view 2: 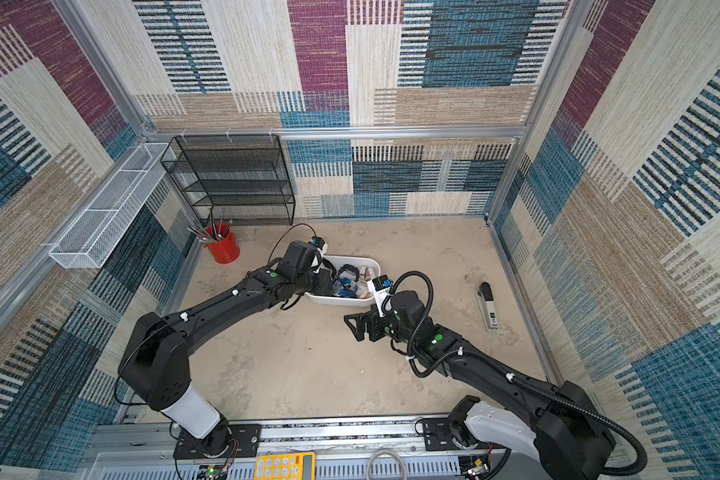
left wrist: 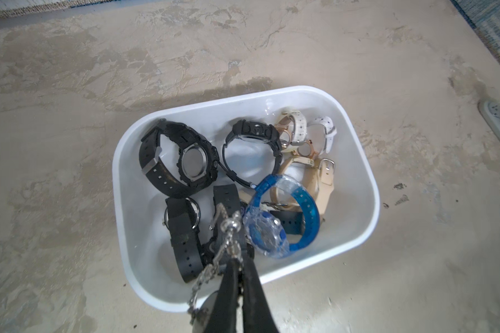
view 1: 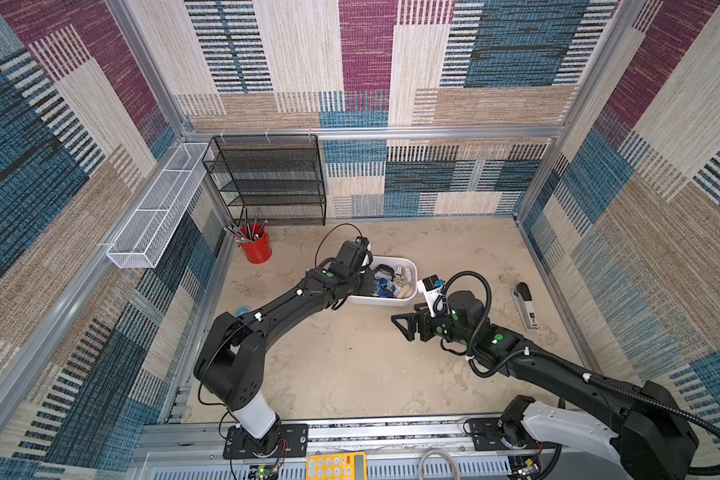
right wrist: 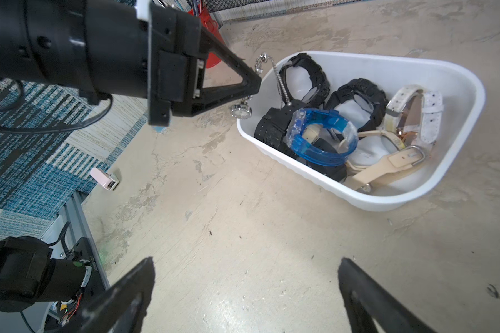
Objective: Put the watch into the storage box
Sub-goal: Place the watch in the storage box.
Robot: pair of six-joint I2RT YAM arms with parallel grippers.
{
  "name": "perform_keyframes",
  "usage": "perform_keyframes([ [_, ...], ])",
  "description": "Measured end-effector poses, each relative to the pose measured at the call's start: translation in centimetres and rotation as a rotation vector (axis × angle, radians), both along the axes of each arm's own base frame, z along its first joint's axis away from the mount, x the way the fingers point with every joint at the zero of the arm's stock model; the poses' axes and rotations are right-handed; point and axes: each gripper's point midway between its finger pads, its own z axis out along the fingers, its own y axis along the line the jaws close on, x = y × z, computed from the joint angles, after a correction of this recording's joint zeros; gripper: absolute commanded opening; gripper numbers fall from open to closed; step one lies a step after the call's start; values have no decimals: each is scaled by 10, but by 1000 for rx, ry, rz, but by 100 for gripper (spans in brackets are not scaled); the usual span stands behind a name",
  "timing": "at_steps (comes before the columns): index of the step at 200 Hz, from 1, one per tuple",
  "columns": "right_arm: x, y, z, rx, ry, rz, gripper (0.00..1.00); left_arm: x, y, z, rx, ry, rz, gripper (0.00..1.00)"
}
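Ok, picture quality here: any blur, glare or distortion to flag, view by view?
Both top views: the aluminium frame rails look slightly bowed, a wide-angle effect. Left wrist view: the shut left gripper and the silver chain watch it pinches are soft close to the lens; a small glare spot sits on the inner wall of the white plastic storage box. Right wrist view: the open right gripper is dark and blurred.

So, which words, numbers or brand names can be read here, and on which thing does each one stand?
None can be read for certain.
Stapler: dark print on its white label, too small.
White camera housing on the right arm: short dark print, blurred.
Yellow calculator: key marks too small.
Watches in the white box: no legible brand or digits.
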Motion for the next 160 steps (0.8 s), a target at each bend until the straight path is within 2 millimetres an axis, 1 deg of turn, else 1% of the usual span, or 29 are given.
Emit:
perform_keyframes([
  [26,4,1,1,-4,-2,-8,100,14,4,-12,8,10,22,0],
  [51,6,2,-1,-10,0,-13,100,20,6,-27,6,40,26,0],
  [70,8,3,-2,-13,2,-15,100,28,15,-35,7,51,54,0],
  [76,9,4,-1,-14,3,-15,100,30,16,-37,3,52,61,3],
  [83,10,5,-1,-14,3,-15,100,33,18,-38,-2,53,69,8],
  [90,11,6,-1,-13,2,-15,100,35,20,-40,-6,55,78,16],
  [105,13,7,0,-13,1,-15,100,34,19,-41,-20,63,72,29],
  [115,15,7,1,-14,-4,-21,100,35,19,-37,-32,53,74,39],
  [129,16,8,2,-13,-7,-20,100,31,18,-32,-58,52,68,51],
  [139,17,9,3,-12,-9,-20,100,28,20,-25,-77,40,76,63],
  [154,19,9,4,-15,-13,-28,100,24,19,-15,-113,16,66,85],
  [160,21,8,4,-17,-16,-34,100,22,19,-13,-125,8,62,92],
])
